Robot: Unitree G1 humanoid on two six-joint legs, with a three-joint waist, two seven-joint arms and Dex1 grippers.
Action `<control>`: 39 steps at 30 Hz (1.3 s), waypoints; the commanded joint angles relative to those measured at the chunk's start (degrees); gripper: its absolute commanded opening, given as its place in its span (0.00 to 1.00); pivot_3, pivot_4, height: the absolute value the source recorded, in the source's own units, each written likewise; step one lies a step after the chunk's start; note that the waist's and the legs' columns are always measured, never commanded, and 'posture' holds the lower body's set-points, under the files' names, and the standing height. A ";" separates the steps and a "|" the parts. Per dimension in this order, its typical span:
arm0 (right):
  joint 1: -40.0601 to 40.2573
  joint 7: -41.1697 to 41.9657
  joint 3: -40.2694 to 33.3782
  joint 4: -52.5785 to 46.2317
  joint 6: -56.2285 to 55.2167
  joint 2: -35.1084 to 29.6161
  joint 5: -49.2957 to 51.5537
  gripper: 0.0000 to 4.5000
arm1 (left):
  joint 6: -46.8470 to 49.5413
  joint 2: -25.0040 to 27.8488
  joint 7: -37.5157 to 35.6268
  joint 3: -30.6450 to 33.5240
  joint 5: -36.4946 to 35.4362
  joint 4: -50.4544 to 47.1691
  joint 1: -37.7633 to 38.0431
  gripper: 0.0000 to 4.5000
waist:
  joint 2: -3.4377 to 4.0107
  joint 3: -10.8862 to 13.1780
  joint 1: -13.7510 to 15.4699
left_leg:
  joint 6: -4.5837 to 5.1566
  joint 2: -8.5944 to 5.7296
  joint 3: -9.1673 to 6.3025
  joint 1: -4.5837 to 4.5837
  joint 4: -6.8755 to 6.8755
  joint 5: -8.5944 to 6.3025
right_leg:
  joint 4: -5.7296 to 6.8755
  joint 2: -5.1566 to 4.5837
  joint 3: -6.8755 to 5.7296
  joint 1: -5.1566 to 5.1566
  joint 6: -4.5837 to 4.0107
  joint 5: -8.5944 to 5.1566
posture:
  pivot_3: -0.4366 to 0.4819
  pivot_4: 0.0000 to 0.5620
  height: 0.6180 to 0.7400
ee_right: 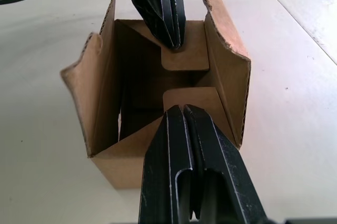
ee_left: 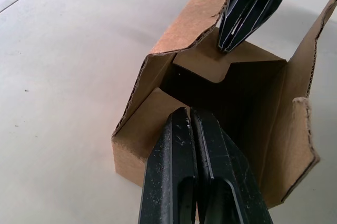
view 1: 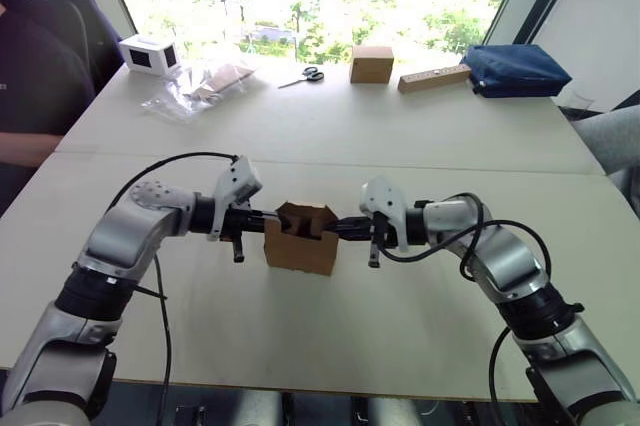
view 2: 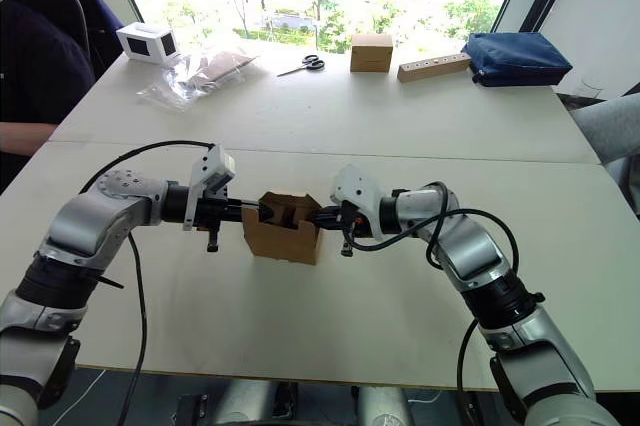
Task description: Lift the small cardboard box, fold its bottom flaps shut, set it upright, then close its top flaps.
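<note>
Small brown corrugated cardboard box (view 1: 300, 241), upright on desk (view 1: 330, 136), probably light, crushable; closed left claw (ee_left: 190, 116) and right claw (ee_right: 181, 111) press inner flaps (ee_right: 184, 61).

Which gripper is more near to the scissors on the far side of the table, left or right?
Left, but only slightly. The scissors lie far beyond both. The left gripper and right gripper press flaps of the small cardboard box from opposite sides, both shut.

Bare table (view 1: 330, 346) around box (view 1: 300, 246)
</note>
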 commanded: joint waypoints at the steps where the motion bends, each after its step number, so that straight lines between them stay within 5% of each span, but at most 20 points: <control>1: -1.30 -0.16 0.88 1.11 -1.84 0.67 -2.50 0.00 | -0.21 -0.03 0.90 0.56 0.29 -0.89 0.31 0.02 | 0.00 0.00 -0.02 | 0.00 0.00 0.00 0.00 0.00 0.00 | 0.00 0.00 0.00 0.00 0.00 0.00 | 0.48 0.27 1.00; 17: -2.82 2.49 0.76 2.95 -4.74 1.04 -4.44 0.00 | 0.49 -0.99 2.34 1.62 -0.62 -0.93 0.50 0.02 | 0.02 -0.01 -0.15 | 0.00 0.04 0.00 0.06 0.00 0.00 | 0.00 0.01 0.00 0.05 0.00 0.00 | 0.48 0.27 1.00; 25: -3.13 2.19 -1.69 1.96 -4.59 1.24 -3.16 0.00 | 6.33 -2.28 -0.16 10.09 -10.77 3.18 -5.44 0.02 | 0.02 -0.01 -0.14 | -0.05 0.07 -0.01 0.04 -0.01 0.03 | 0.00 0.00 -0.01 0.05 0.00 0.00 | 0.48 0.27 1.00; 39: 0.07 -0.07 -11.17 -12.19 5.71 -1.24 6.53 0.00 | -17.45 -10.71 -1.91 2.88 6.96 45.07 -19.03 0.02 | 0.01 -0.01 0.11 | -0.13 -0.06 0.10 0.00 -0.01 0.07 | -0.03 0.02 -0.06 0.06 0.01 0.01 | 0.48 0.27 1.00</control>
